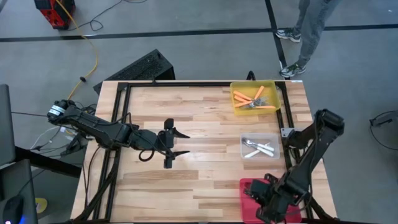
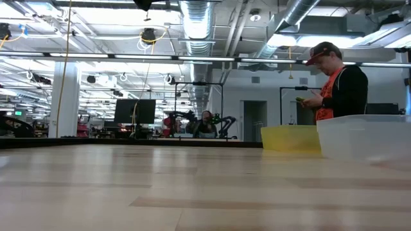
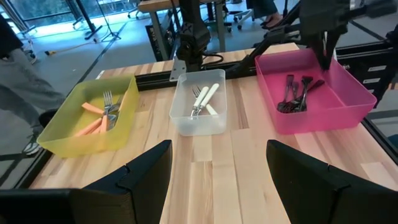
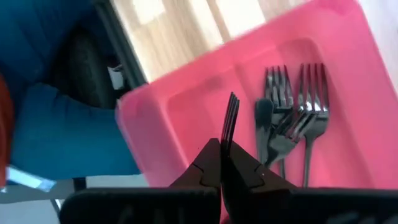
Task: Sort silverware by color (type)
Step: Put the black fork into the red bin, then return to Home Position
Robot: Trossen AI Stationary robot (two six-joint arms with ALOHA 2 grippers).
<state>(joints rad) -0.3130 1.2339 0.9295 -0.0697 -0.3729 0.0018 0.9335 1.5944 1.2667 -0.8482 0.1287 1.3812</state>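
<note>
Forks lie sorted in three rectangular plastic bins along one side of the pale wooden worktop (image 1: pixel 186 124): orange-handled forks (image 1: pixel 255 99) in the yellow bin (image 1: pixel 277 87), pale silver-white forks (image 1: pixel 258 148) in the clear bin (image 1: pixel 244 138), dark metal forks (image 4: pixel 292 124) in the pink-red bin (image 4: pixel 161 124). The right pincer (image 4: pixel 222 163) hangs over the pink-red bin, fingers together on the handle of one dark fork (image 4: pixel 230 118), tines pointing away from it. The left pincer (image 1: pixel 169 144) hovers over bare wood mid-worktop, fingers apart and holding nothing, well apart from the bins. A person (image 2: pixel 337 83) stands beyond the worktop.
</note>
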